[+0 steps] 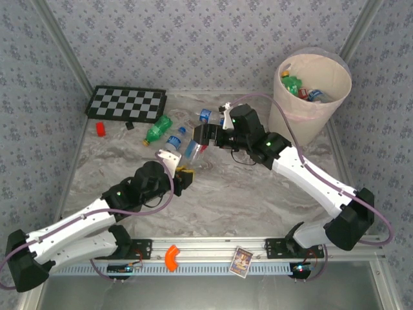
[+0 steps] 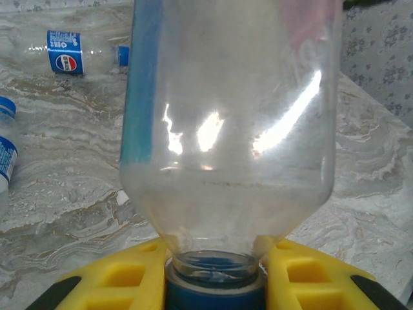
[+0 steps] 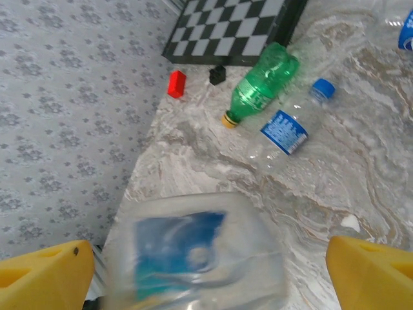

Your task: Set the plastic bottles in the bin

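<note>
Marble tabletop, papered walls: the left gripper (image 2: 214, 281) pinches the clear blue-labelled bottle (image 2: 232, 129) at its cap, above the table's middle. The right gripper (image 3: 210, 261) straddles its base, fingers spread. Right should close squarely on the body before left lets go, then carry it to the bin (image 1: 308, 123), far right.

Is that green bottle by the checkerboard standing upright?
No, the green bottle lies on its side on the table beside the checkerboard.
</note>
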`<action>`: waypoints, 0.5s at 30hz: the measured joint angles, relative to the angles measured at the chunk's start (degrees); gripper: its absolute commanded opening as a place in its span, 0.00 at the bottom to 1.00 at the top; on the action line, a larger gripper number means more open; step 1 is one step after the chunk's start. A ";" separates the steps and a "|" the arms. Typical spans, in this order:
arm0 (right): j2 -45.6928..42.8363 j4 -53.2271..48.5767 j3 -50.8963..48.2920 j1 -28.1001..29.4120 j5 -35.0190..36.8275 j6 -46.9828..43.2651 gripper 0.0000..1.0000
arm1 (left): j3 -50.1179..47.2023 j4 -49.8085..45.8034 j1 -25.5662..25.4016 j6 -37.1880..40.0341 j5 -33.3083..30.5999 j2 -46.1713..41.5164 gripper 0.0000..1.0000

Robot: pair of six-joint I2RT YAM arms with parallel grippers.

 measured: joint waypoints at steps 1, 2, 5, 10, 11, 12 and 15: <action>0.37 -0.17 0.00 0.00 -0.02 0.11 0.89 | 0.00 -0.20 0.00 -0.02 0.22 -0.35 0.28; 0.52 -0.24 0.00 0.00 -0.20 0.13 0.86 | -0.07 -0.55 0.02 -0.04 0.44 -0.46 0.28; 0.50 -0.39 -0.02 0.11 -1.11 0.00 0.77 | -0.22 -0.76 0.09 0.00 1.38 -0.33 0.28; 0.50 -0.46 -0.37 -0.22 -4.13 -0.37 0.73 | -0.22 -0.35 0.09 0.22 2.19 1.14 0.28; 0.50 -0.48 -0.59 -0.42 -4.90 -0.39 0.70 | -0.22 -0.09 0.09 0.22 2.40 1.49 0.28; 0.50 -0.48 -0.85 -0.72 -5.64 -0.52 0.66 | -0.22 0.26 0.09 0.22 2.58 1.77 0.28; 0.39 -0.35 -1.57 -2.12 -8.09 -0.72 0.60 | -0.20 1.11 0.09 0.20 2.78 2.71 0.33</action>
